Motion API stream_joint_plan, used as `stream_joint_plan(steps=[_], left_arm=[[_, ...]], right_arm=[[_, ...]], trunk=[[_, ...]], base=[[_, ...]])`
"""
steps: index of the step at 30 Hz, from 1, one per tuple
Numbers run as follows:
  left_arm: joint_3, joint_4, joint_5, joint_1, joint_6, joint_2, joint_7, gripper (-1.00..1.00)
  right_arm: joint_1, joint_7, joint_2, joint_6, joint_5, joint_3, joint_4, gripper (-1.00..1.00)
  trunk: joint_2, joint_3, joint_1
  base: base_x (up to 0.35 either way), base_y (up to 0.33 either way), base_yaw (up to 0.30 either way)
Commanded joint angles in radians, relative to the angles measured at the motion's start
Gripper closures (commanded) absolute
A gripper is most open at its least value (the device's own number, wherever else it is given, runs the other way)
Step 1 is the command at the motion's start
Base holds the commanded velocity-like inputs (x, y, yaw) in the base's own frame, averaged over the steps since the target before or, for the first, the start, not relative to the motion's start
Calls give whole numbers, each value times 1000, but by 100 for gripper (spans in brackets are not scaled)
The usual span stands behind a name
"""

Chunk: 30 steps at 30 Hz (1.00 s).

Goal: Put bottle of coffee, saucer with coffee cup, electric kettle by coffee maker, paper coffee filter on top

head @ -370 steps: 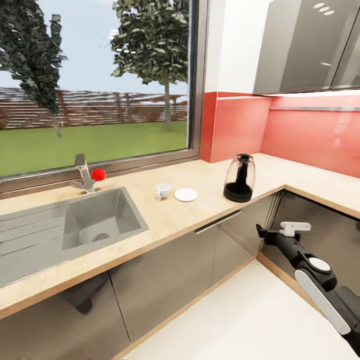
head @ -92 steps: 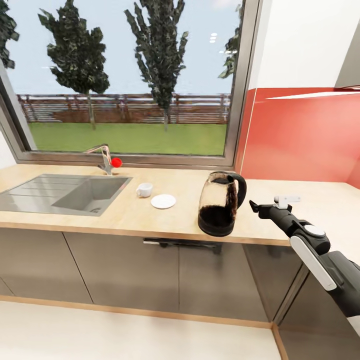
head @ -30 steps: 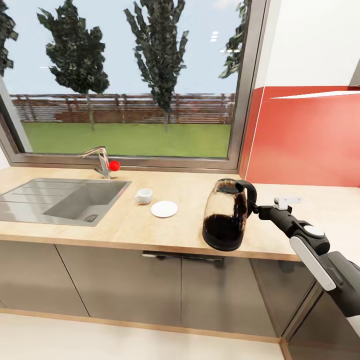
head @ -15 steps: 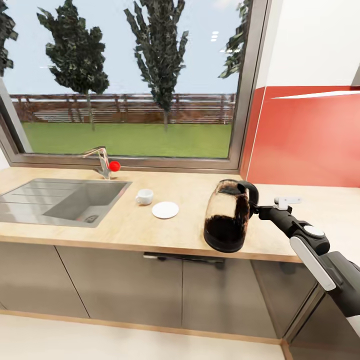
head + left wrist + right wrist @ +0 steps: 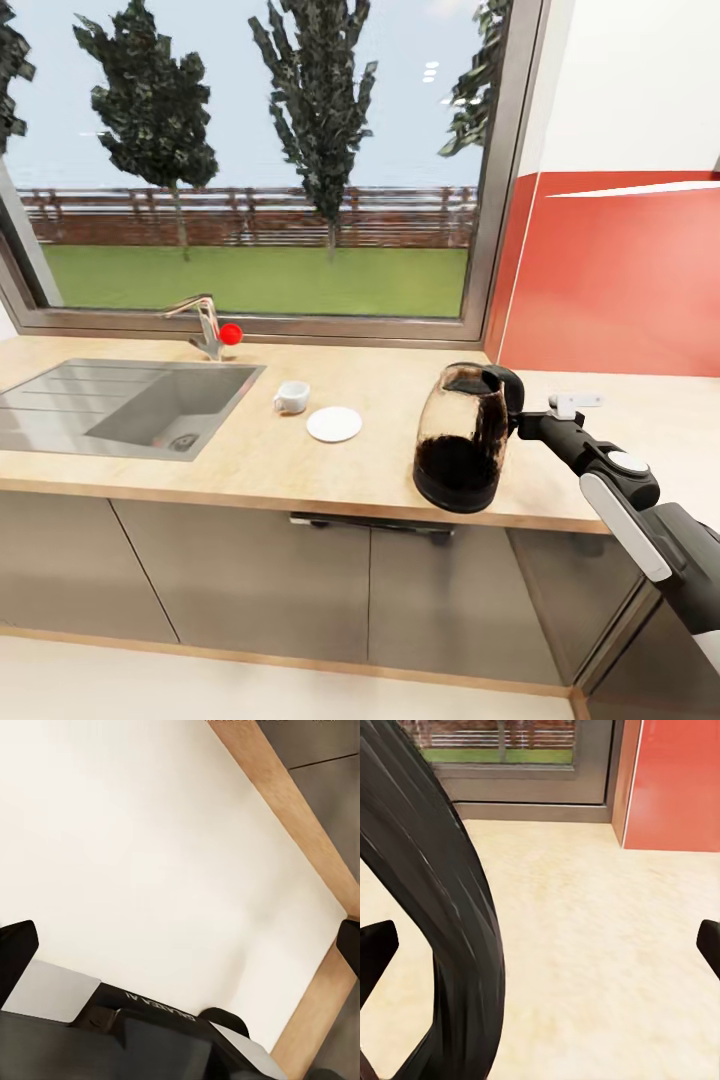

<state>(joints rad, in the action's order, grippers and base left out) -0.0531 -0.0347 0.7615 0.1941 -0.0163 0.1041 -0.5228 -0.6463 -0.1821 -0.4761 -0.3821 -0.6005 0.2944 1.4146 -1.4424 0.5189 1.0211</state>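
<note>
The electric kettle [image 5: 462,440], clear glass with a black base and lid, stands near the front edge of the light wood countertop [image 5: 250,450]. My right gripper [image 5: 516,421] is open at the kettle's black handle [image 5: 450,907], which sits between the two spread fingers without being clamped. To the kettle's left lie the white saucer [image 5: 334,424] and, beside it, the white coffee cup [image 5: 291,396], the cup resting on the wood and not on the saucer. My left gripper [image 5: 180,945] is open over the pale floor, holding nothing.
A grey steel sink [image 5: 120,405] with a tap [image 5: 205,325] and a red ball [image 5: 231,334] takes up the counter's left. A large window runs behind it, and a red backsplash [image 5: 620,280] stands at the right. Dark grey cabinets [image 5: 250,580] sit below.
My right gripper has moved up to the kettle, and its handle now sits between the fingers. The kettle has tipped and shifted slightly. The camera has drifted a little.
</note>
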Motion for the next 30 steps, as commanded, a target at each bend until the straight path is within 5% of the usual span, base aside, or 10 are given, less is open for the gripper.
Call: stream_joint_plan(steps=[1,15,16,30], left_arm=[[-6,1,6,1,-2,0,-3,-100],[-6,1,6,1,-2,0,-3,-100],[-6,1,6,1,-1,0,-3,-100],[-5,0,6,1,-1,0,-4,-100]], right_arm=[[-1,-10,-1,-1,-12,3,1,-100],[-1,-8,-1,-1,-12,3,1,-100],[-1,-8,-1,-1,-12,3,1,100],[-1,-8,17,-1,-12,3,1,100]], trunk=[[-1,1,0],[-1,1,0],[-1,1,0],[-1,1,0]], base=[[44,1,0],[7,0,0],[0,0,0],[0,0,0]])
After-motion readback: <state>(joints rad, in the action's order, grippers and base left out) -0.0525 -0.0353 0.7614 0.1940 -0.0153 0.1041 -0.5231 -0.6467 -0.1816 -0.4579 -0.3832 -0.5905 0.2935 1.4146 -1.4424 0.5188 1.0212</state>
